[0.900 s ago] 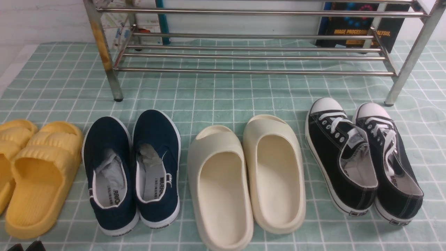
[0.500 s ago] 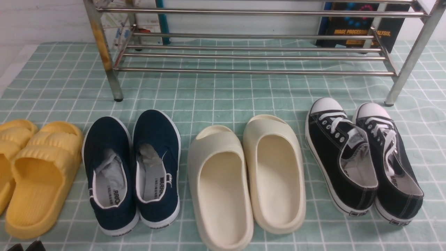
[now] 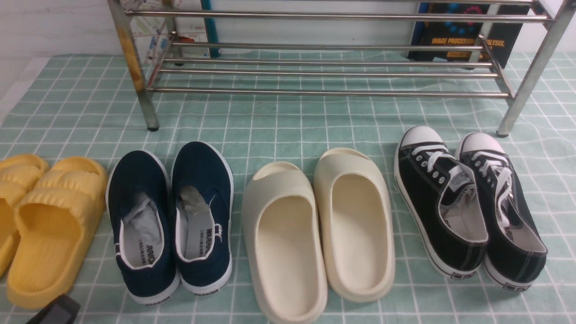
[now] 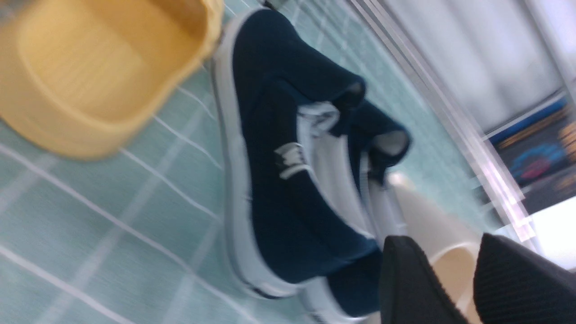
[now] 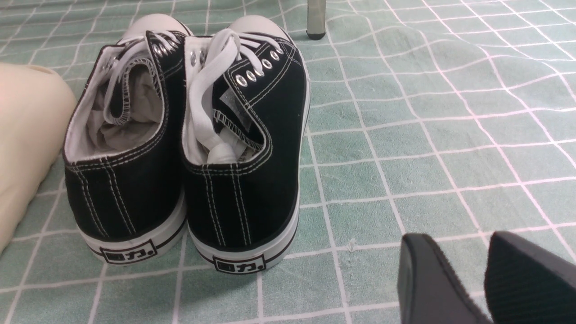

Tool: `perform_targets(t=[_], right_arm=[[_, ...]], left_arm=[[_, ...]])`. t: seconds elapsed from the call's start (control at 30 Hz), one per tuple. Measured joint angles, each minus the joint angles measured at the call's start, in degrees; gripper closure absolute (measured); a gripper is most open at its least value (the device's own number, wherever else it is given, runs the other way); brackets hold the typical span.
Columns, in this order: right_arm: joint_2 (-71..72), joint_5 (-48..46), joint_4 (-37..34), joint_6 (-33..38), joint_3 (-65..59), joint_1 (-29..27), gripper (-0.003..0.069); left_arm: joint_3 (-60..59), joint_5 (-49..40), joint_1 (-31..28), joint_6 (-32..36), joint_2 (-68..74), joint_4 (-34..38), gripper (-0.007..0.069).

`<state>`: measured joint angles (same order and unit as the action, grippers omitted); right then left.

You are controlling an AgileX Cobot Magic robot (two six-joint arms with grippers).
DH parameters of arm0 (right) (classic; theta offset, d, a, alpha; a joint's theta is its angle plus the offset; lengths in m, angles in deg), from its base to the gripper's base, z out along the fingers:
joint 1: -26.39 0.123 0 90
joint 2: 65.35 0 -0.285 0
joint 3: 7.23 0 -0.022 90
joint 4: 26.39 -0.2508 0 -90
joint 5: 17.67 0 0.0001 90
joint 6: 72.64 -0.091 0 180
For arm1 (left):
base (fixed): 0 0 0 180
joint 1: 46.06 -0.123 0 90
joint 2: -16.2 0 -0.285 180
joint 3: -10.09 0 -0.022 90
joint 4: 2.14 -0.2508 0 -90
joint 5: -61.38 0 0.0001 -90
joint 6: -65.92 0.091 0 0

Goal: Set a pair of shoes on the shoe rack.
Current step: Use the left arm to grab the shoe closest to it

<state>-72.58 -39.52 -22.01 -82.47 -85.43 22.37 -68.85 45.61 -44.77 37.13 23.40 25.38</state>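
Reading "WARRIOR" inside navy shoes [image 3: 203, 173], book [image 3: 463, 38] behind perhaps "IMAGE PROCESSING"

Bright, even overhead light in front view; soft, short shadows beside soles. Glare streaks along shoe rack [image 3: 328, 93] bars at 12 o'clock. Heavy motion blur across left wrist view, smearing navy shoes [image 4: 274, 207]; blown-out white at 3 o'clock. Sharp focus in right wrist view, crisp stitching on black sneakers [image 5: 243, 189].

The left wrist view is motion-blurred; lettering on the shoes [image 4: 279, 216] is unreadable there. In the front view the left gripper [image 3: 56, 311] is just a black corner at the bottom edge, the yellow slides [image 3: 49, 225] are cut by the left edge, and the rack [image 3: 324, 93] by the top.
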Motion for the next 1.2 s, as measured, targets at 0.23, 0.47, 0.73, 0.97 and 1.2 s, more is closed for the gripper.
perform_targets(t=[0.23,0.47,0.73,0.97,1.2], right_arm=[[0.0,0.0,0.0,0.0,0.0,0.0,0.0419],[0.0,0.0,0.0,0.0,0.0,0.0,0.0419],[0.0,0.0,0.0,0.0,0.0,0.0,0.0419],[0.0,0.0,0.0,0.0,0.0,0.0,0.0419],[0.0,0.0,0.0,0.0,0.0,0.0,0.0419]], left_arm=[[0.0,3.3,0.0,-8.0,0.0,14.5,0.0386],[0.0,5.8,0.0,-8.1,0.0,16.0,0.0386],[11.9,1.3,0.0,2.2,0.0,12.0,0.0386],[33.8,-25.0,0.0,6.6,11.3,-8.0,0.0510],[49.2,-50.8,0.0,11.0,37.2,-28.5,0.0638]])
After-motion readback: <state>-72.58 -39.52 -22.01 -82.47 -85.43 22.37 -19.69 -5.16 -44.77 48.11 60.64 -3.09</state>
